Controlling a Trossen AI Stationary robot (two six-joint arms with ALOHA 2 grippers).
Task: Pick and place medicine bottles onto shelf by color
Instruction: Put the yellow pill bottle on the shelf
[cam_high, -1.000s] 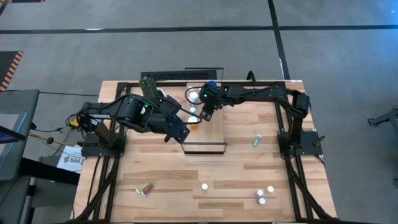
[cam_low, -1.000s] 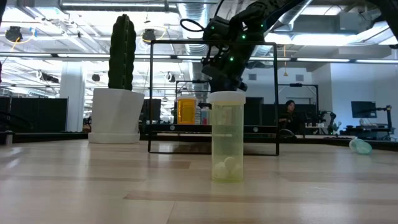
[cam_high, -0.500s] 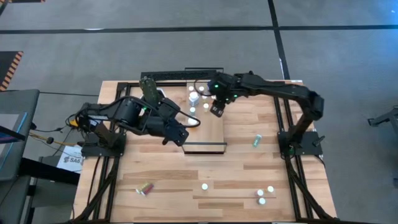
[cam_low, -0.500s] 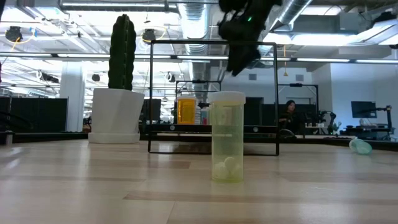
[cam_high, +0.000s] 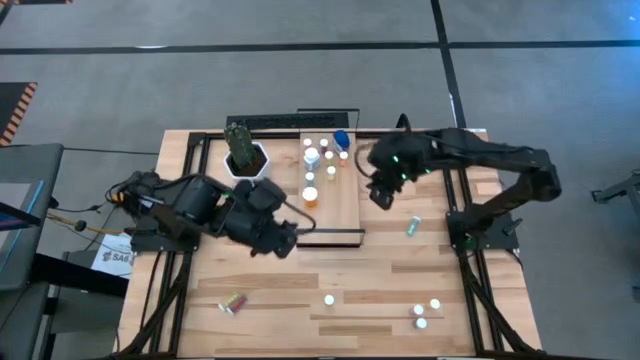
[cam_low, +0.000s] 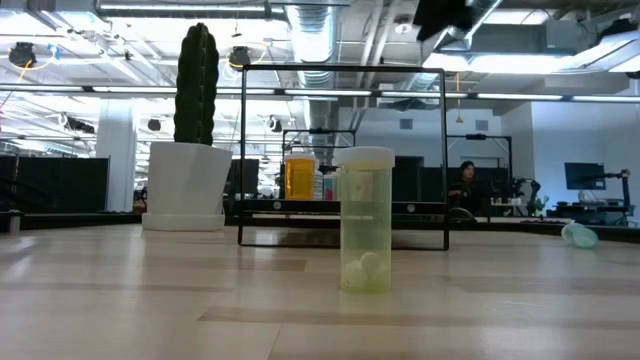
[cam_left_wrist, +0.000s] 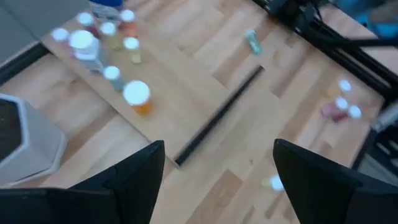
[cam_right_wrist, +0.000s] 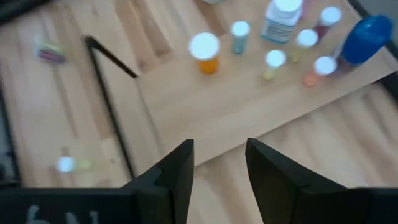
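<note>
The shelf lies mid-table. Several medicine bottles stand at its far end, among them a blue one and an orange one nearer the middle. More bottles lie loose on the table: a green one, a reddish one and four white-capped ones near the front edge. My right gripper hangs open just off the shelf's right side, holding nothing. My left gripper hovers open, nothing in it, by the shelf's near left corner.
A white hexagonal pot with a cactus stands left of the shelf's far end. In the low view a pale green bottle stands close in front. Bare tabletop lies between the shelf and the front bottles.
My right gripper has risen from over the bottles on the shelf and swung toward the table's right and near side, carrying nothing. My left gripper has drifted a little toward the near edge. The bottles have stayed in place.
</note>
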